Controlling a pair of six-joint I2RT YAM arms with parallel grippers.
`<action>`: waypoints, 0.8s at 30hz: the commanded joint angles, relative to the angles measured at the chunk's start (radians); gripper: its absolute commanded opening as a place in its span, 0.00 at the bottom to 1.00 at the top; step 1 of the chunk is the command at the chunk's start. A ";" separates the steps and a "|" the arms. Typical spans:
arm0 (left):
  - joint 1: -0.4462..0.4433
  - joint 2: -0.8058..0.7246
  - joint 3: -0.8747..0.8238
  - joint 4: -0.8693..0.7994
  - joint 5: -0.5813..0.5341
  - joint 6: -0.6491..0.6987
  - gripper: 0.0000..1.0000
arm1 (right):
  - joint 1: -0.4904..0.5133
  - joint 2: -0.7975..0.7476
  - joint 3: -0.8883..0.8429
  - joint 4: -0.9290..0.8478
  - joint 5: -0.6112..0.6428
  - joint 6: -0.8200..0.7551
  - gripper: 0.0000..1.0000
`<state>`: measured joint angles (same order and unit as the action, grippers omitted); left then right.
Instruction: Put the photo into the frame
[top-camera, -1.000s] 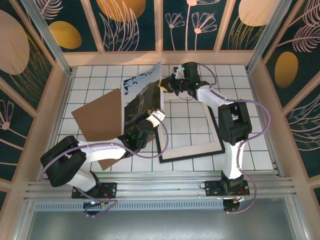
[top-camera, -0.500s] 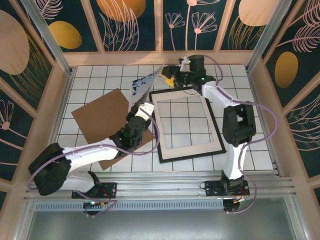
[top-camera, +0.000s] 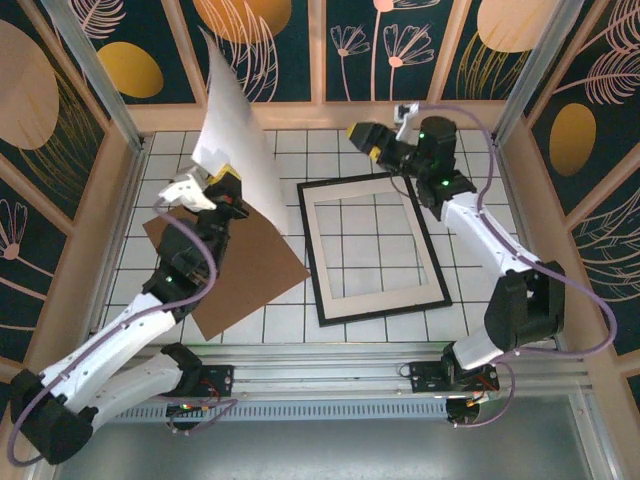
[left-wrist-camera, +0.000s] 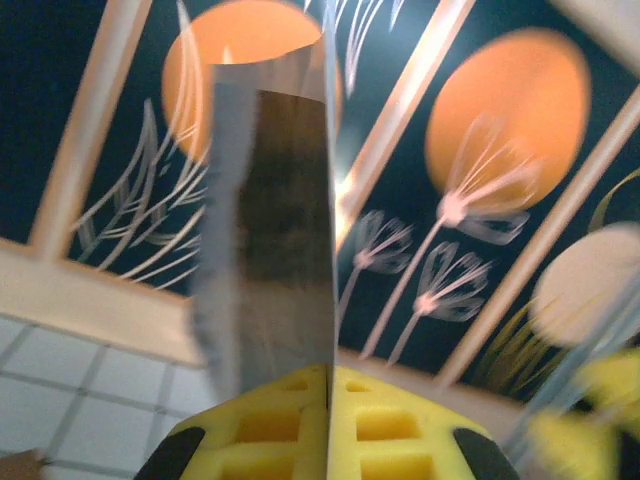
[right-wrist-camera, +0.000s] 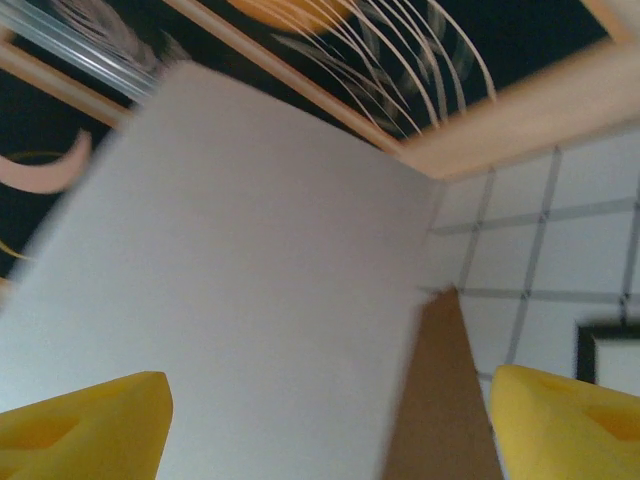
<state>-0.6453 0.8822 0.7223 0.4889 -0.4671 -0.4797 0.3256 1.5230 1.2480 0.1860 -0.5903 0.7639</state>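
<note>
My left gripper is shut on the lower edge of the photo and holds it upright above the table's left side, its white back facing right. In the left wrist view the yellow pads pinch the photo, whose dark print is seen nearly edge-on. The black frame lies flat at centre right with a cream mat inside it. My right gripper hovers open over the frame's far edge, apart from the photo. Between its yellow fingers I see the photo's white back and a frame corner.
A brown backing board lies flat on the white tiled table, left of the frame and under the lifted photo; its corner shows in the right wrist view. Wooden walls with dark leaf panels enclose the table.
The left arm has swung the photo left and up, away from the frame, so it now stands upright. The right gripper has drawn away from the photo's top corner to the right.
</note>
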 joint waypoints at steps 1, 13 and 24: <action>0.039 -0.057 -0.082 0.122 0.060 -0.284 0.00 | 0.033 0.023 -0.082 0.041 0.004 0.020 0.84; 0.168 -0.085 -0.407 0.202 0.126 -0.851 0.00 | 0.145 0.166 -0.280 0.340 -0.140 0.373 0.87; 0.168 -0.122 -0.457 0.147 0.133 -0.897 0.00 | 0.191 0.293 -0.317 0.448 -0.114 0.505 0.82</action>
<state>-0.4839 0.7784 0.2775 0.6361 -0.3473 -1.3350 0.5076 1.7920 0.9298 0.5400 -0.6983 1.2133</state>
